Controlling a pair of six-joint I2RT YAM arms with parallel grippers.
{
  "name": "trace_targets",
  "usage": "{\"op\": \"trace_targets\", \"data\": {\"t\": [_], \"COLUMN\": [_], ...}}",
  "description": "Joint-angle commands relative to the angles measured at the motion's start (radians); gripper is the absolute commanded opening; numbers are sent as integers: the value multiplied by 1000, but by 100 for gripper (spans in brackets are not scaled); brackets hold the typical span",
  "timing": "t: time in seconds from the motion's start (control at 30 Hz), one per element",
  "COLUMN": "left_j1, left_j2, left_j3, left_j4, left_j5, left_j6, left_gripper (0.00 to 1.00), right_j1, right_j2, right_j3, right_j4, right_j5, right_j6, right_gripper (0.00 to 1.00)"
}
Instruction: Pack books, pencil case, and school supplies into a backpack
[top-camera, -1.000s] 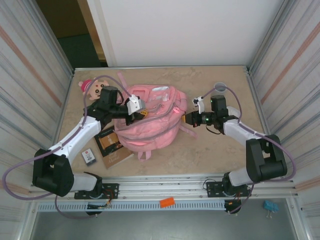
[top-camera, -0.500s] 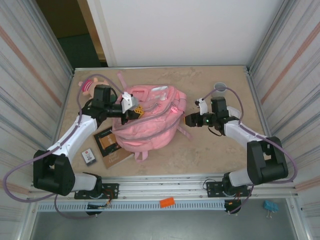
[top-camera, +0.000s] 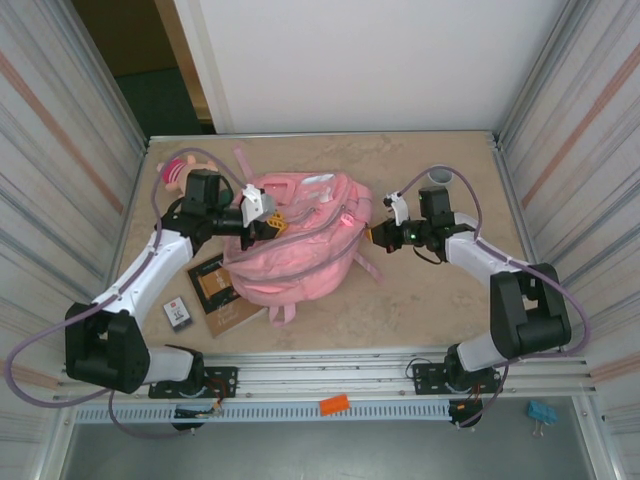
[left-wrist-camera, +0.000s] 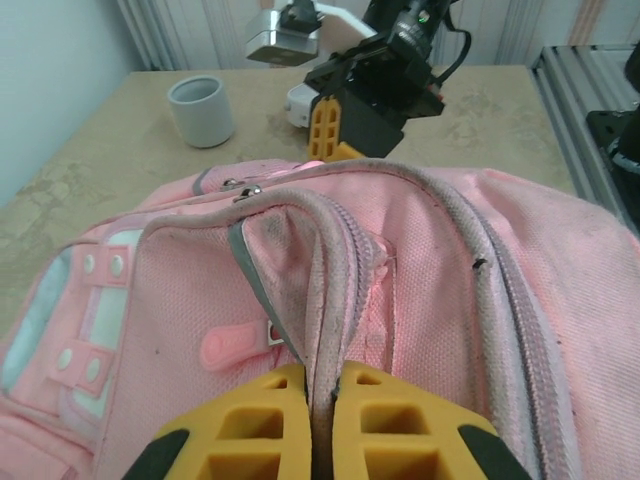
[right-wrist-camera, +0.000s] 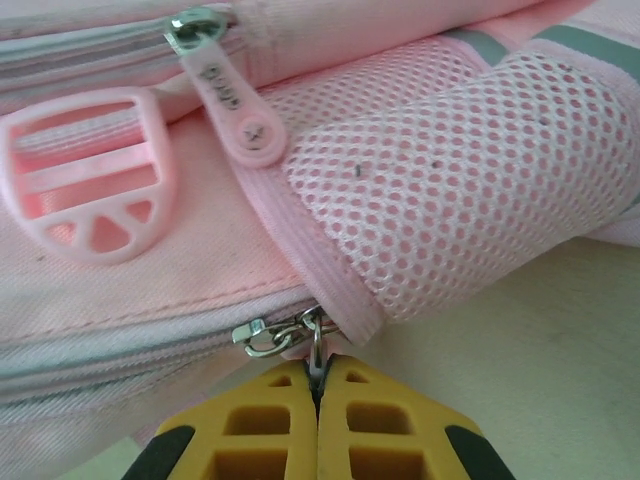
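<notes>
My left pincer (left-wrist-camera: 322, 385) pinches backpack (left-wrist-camera: 450, 260) fabric, right pincer (right-wrist-camera: 318, 375) nips its zip puller (right-wrist-camera: 268, 337) (bag looks unopened). Nothing packed; book (top-camera: 215, 285) lies on worktop (top-camera: 420, 300) near left pincer.

Backpack (top-camera: 300, 245) on table (top-camera: 450, 300); book (top-camera: 215, 290) left-front of it (card (top-camera: 179, 313) beside).

Overhead camera sits high behind the arm bases (top-camera: 180, 365), looking down toward the far wall (top-camera: 360, 60), whole table (top-camera: 430, 290) in frame. Left wrist camera hugs the backpack (left-wrist-camera: 420, 300), facing right to the cup (left-wrist-camera: 200, 108) and right gripper (left-wrist-camera: 328, 140). Right wrist camera, closer yet, seemingly faces left; all share the backpack.
</notes>
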Motion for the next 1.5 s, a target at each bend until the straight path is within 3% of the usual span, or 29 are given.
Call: {"op": "trace_targets", "data": {"t": [0.0,0.2,0.5,0.63,0.77,1.0,1.17,1.27,1.4,1.47], "left_j1": [-5,-95,-124,-124,-121,-73,-48,-42,-39,-38], "left_j2": [-73,-74,-49,-66,-83,-86,-85,-83,-82,-80], "left_j3": [-19,-43,-68,-86,-92,-72,-66,-63,-61,-61], "left_j4": [144,162,227,243,230,222,228,222,220,220], "left_j5": [-91,-395,-569,-452,-291,-59,10,33,56,64], "left_j6": [-45,-113,-200,-178,-114,-110,-113,-108,-108,-106], "left_gripper": [0,0,0,0,0,0,0,0,0,0], "right_j1": [22,72,205,176,28,-56,-70,-68,-66,-65], "right_j2": [-70,-118,-194,-227,-217,-142,-105,-97,-91,-95], "right_j3": [29,71,143,110,48,89,102,100,90,82], "right_j4": [-83,-214,-352,-318,-197,-256,-257,-244,-239,-231], "right_j5": [-101,-172,-203,-135,-161,-156,-186,-192,-174,-132], "right_j6": [-53,-83,-74,-32,71,9,-4,5,6,11], "right_gripper": [1,1,0,0,2,11,6,17,5,5]}}
